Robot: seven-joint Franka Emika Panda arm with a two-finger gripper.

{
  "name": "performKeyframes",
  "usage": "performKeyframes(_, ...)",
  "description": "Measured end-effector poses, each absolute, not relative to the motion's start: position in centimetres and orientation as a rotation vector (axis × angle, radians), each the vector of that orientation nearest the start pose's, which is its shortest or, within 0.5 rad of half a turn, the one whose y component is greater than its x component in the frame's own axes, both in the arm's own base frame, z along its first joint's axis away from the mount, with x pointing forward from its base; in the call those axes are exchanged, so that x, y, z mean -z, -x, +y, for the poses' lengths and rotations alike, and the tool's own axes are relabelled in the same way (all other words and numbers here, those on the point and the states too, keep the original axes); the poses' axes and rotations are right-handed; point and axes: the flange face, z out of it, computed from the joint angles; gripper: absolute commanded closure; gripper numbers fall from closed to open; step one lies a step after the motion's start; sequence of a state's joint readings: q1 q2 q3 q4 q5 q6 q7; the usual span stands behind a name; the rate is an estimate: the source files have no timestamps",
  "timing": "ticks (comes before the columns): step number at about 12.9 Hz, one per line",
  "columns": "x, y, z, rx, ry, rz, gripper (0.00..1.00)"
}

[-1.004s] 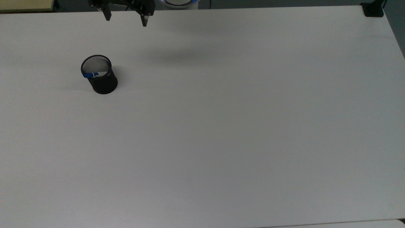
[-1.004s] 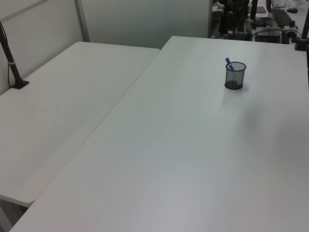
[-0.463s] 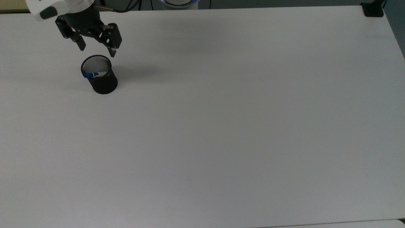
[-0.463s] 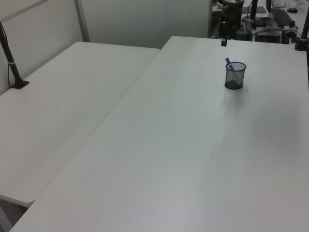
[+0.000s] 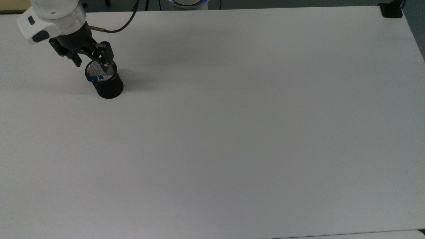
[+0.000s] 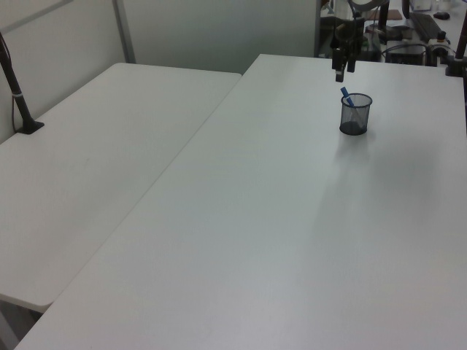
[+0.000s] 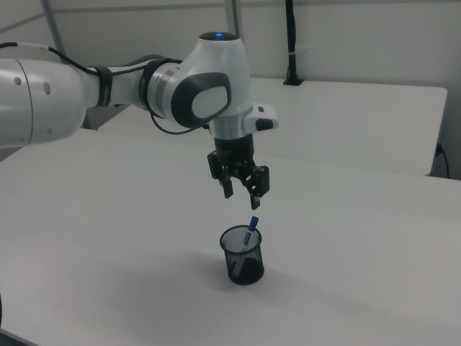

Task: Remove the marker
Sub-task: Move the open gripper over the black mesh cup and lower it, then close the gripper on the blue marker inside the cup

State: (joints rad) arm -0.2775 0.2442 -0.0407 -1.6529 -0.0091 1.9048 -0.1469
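Observation:
A black mesh cup [image 5: 109, 87] stands upright on the white table [image 5: 232, 132], near the top view's upper left. The marker [image 5: 96, 78] leans inside it, white barrel down and blue cap end poking just over the rim [image 7: 252, 224] [image 6: 345, 95]. My gripper [image 5: 92, 65] hangs open directly above the cup's mouth. In the right view the gripper [image 7: 243, 197] has its fingers pointing down a short way above the blue cap, touching nothing. The left view has the gripper [image 6: 341, 73] just above the cup [image 6: 355, 115].
A second white table [image 6: 95, 168] adjoins along the left view's left. A black clamp post [image 5: 391, 10] sits at the top view's upper right corner. My arm's cable [image 5: 123, 28] trails toward the top view's upper edge.
My gripper has come in from the top view's upper edge, moving left and down to hang over the cup's mouth. It stayed open throughout. Cup and marker have not moved.

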Motion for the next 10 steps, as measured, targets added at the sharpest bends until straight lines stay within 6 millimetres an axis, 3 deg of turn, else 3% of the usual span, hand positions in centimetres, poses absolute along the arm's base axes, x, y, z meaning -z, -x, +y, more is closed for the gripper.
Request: performKeyframes(10, -44.0, -61.0, -20.7, -0.034, 3.171, 0.091, 0.34)
